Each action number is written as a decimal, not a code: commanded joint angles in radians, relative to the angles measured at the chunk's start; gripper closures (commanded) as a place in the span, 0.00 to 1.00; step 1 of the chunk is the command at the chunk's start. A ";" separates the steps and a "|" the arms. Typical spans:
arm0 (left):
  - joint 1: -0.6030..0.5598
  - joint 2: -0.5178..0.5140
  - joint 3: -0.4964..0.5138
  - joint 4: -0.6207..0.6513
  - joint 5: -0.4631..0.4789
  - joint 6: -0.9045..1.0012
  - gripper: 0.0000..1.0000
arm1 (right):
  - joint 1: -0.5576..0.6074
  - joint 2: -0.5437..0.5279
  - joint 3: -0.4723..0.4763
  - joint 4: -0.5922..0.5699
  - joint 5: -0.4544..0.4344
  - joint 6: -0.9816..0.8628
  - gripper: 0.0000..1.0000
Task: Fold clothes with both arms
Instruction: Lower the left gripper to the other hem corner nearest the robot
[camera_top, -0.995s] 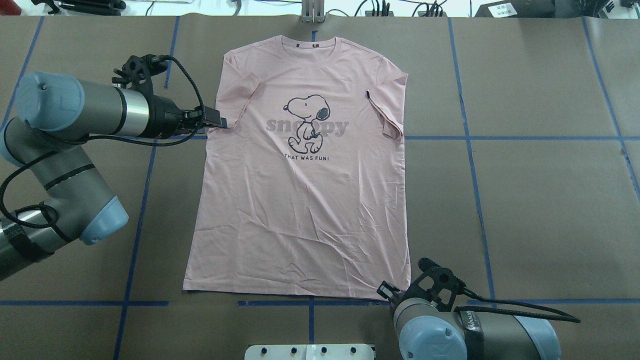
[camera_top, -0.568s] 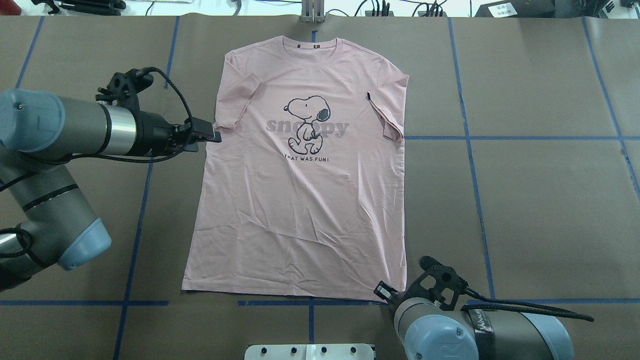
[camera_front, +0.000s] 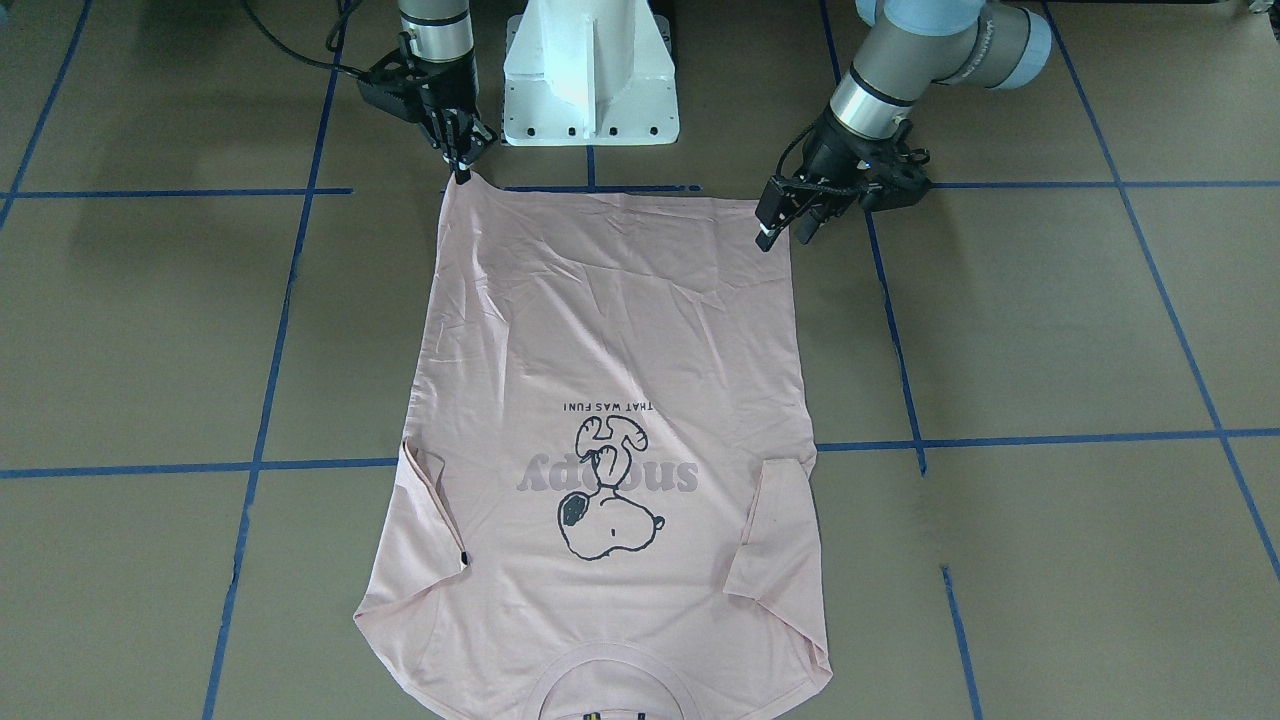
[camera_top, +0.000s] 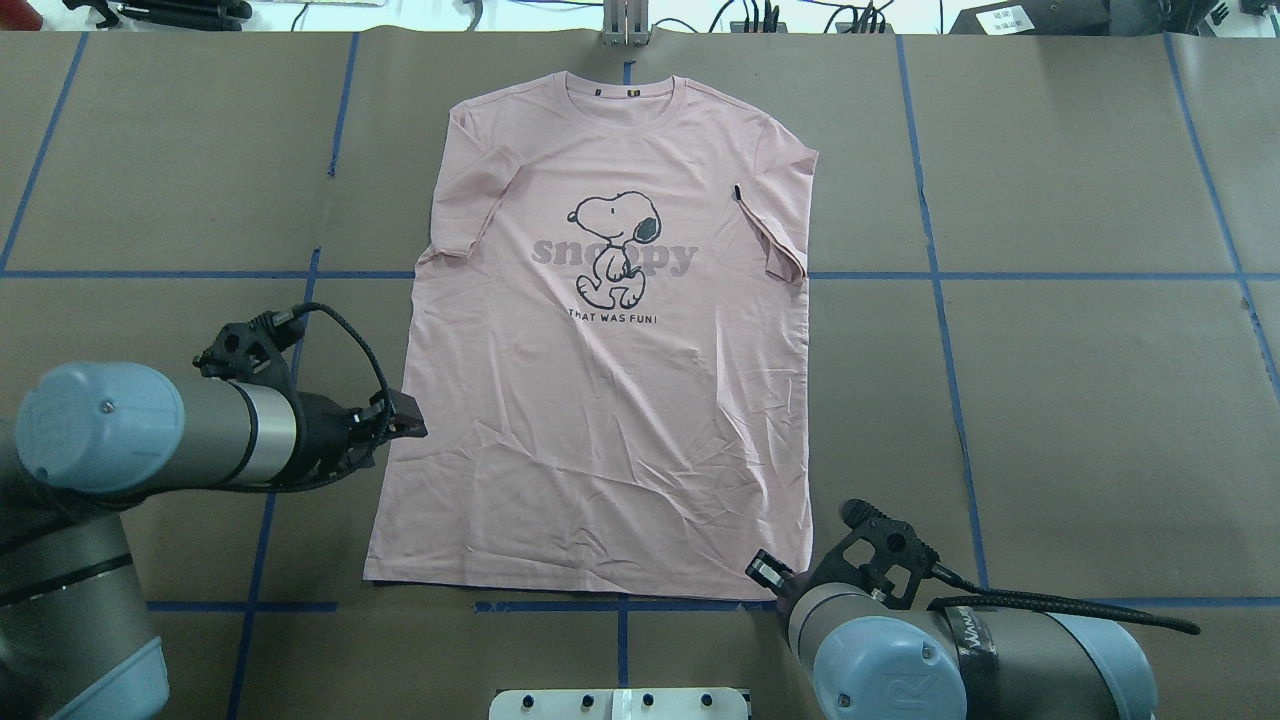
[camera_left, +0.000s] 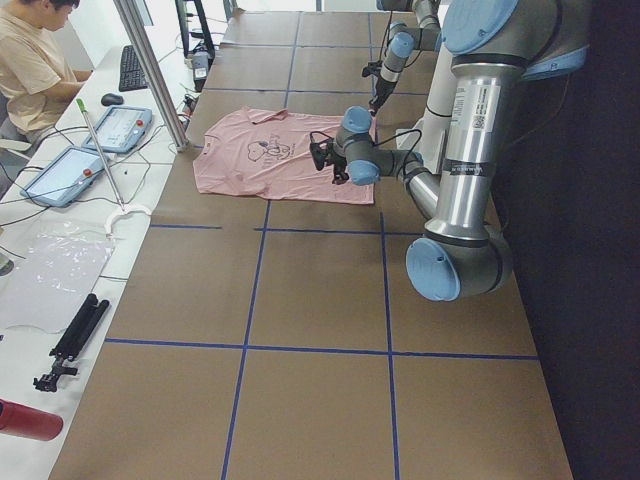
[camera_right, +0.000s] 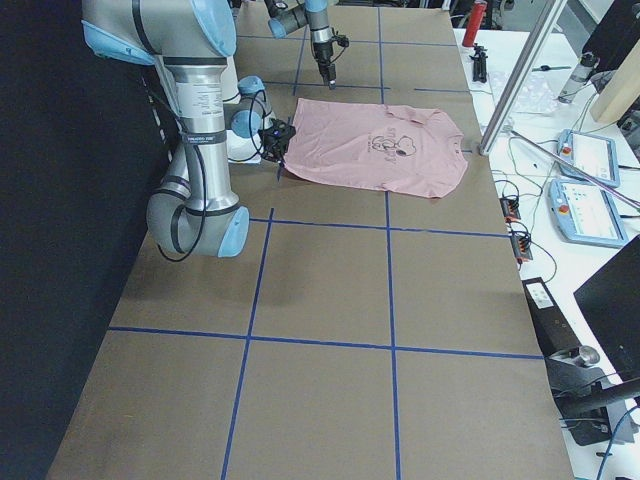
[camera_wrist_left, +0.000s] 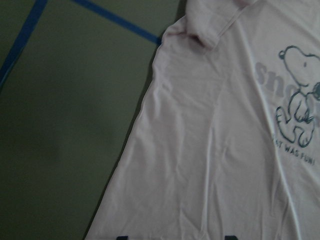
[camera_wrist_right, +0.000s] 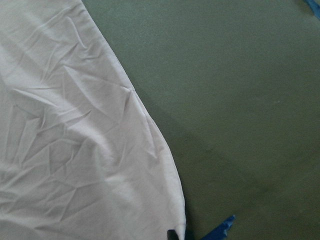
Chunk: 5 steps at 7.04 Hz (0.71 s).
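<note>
The pale pink short-sleeved T-shirt (camera_top: 600, 420) lies flat and print-up on my brown paper-covered table (camera_top: 1080, 420). Its collar is at the far side, and its hem runs just beside the blue tape line (camera_top: 200, 606) nearest my white pedestal base (camera_front: 590, 80). Both sleeves are turned in over the body. The small black sleeve tag (camera_top: 736, 190) shows on the sleeve to my right. The black-outlined cartoon dog print (camera_top: 615, 248) sits mid-chest across grey lettering.

My black two-finger left gripper (camera_top: 412, 420) hovers at the shirt's left side edge, between sleeve and hem. Its 2 fingers are spread apart. In my left wrist view their dark tips (camera_wrist_left: 122, 237) peek in at the bottom with pink cloth between them. They do not touch the cloth.

My black right gripper (camera_front: 461, 170) points straight down at the hem's right corner with its fingers drawn together. The corner rises to a small peak at the tips, so I read it as pinched. In my right wrist view a single dark tip (camera_wrist_right: 172, 234) meets that corner.
</note>
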 joint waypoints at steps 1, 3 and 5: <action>0.069 0.010 0.002 0.089 0.040 -0.044 0.29 | 0.012 0.000 0.001 -0.001 0.022 0.001 1.00; 0.109 0.010 0.002 0.155 0.040 -0.046 0.30 | 0.014 0.000 0.000 -0.001 0.022 0.001 1.00; 0.149 0.010 -0.004 0.213 0.037 -0.067 0.31 | 0.014 0.002 0.001 -0.001 0.022 0.001 1.00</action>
